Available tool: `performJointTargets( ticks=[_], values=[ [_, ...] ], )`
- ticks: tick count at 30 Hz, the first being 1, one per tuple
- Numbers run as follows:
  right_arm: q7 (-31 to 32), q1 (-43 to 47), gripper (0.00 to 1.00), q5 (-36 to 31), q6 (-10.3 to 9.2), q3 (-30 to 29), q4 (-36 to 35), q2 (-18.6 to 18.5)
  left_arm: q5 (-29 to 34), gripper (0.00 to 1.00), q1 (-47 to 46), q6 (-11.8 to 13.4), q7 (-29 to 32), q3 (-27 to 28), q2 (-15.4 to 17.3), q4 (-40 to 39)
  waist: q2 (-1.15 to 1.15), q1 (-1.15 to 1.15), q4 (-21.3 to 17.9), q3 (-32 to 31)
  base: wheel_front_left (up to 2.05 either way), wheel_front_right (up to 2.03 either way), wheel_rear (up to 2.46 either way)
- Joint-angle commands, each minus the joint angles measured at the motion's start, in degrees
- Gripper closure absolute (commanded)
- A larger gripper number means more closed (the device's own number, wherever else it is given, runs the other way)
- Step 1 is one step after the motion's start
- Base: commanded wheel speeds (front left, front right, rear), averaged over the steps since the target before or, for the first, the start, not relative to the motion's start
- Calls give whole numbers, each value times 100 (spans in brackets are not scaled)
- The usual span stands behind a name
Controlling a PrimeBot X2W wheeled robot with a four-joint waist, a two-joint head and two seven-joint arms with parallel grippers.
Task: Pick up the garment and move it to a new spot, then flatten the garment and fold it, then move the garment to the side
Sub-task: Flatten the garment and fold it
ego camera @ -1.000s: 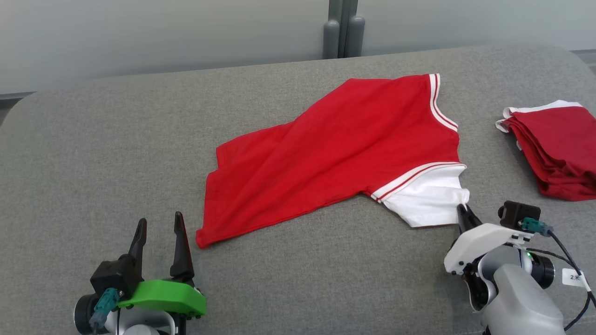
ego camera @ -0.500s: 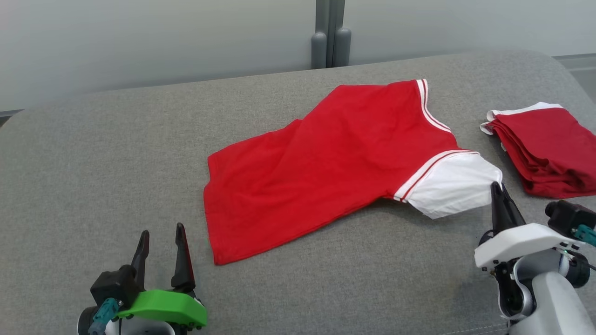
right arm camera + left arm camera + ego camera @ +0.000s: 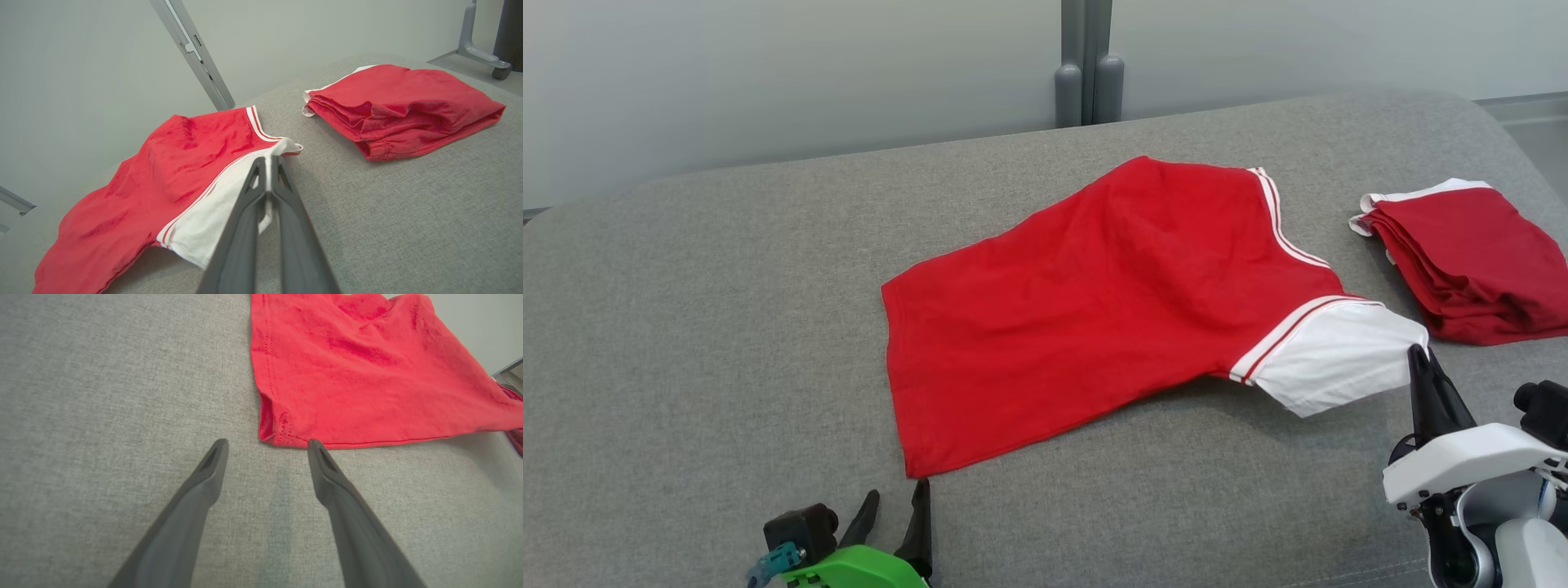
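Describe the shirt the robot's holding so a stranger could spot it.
On the wide grey cushioned surface, look near the middle for the spread-out red T-shirt. Unlike the folded red stack to its right, it lies open, with the right claw pinching its white sleeve.

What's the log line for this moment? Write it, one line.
garment: spread, unfolded | right gripper: shut on white sleeve | left gripper: open beside hem corner | folded pile: far right

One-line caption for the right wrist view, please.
Right gripper shut on the white sleeve of the red garment, sleeve held just off the grey surface; folded red pile beyond.
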Motion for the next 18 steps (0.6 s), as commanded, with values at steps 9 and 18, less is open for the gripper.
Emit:
performJointTargets(
  ticks=[9, 18],
  values=[
    [-15, 79, 100, 22, 0, 68, -63, -21, -435, 0, -424, 174, 167, -319, 24, 466, 0, 0, -69, 8, 0, 0, 0],
    [-54, 17, 100, 32, 0, 129, -65, -21, -890, 4, -754, 207, 255, -481, 23, 880, 0, 0, -153, 77, 0, 0, 0]
  ],
)
